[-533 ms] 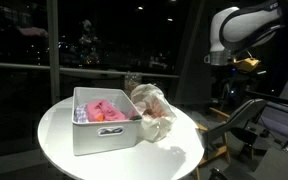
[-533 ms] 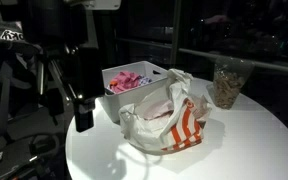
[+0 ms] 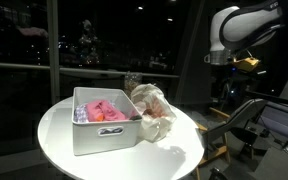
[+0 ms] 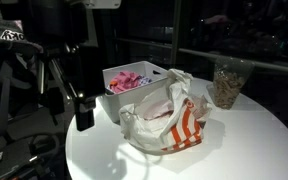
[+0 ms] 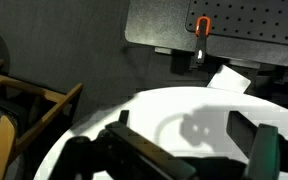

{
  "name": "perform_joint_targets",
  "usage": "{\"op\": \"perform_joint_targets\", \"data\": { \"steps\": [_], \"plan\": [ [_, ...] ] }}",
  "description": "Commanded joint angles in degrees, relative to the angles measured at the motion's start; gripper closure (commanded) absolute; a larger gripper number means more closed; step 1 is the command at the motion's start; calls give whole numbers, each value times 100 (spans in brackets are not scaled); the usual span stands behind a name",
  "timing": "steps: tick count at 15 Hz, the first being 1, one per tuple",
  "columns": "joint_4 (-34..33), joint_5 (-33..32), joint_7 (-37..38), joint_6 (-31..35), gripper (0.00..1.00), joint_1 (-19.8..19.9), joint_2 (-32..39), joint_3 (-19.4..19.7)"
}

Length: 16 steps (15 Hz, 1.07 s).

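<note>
Our pincer hangs with its jaws spread wide and nothing between them, above the bare rim of the round white table. The crumpled white bag with orange stripes lies lower and well off to one side of it, with the white rectangular plastic bin of pink things beside it and the clear jar of brown pieces farther off still. Our judgement is that any approach goes best with the jaws wide, aiming at the bag's firm folded rim and staying clear of the bin's wall.
</note>
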<state>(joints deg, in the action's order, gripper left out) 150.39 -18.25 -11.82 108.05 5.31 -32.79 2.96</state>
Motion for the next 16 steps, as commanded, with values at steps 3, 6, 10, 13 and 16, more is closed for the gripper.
{"op": "perform_joint_targets", "data": {
  "steps": [3,6,10,13,16],
  "plan": [
    [-9,-33,33,-22,0,-79,-1,69],
    [-9,-33,33,-22,0,-79,-1,69],
    [-77,113,-41,216,0,-244,314,53],
    [-312,401,-128,854,0,-616,854,-48],
    [-755,809,-249,1461,0,-989,1498,-184]
  ]
}}
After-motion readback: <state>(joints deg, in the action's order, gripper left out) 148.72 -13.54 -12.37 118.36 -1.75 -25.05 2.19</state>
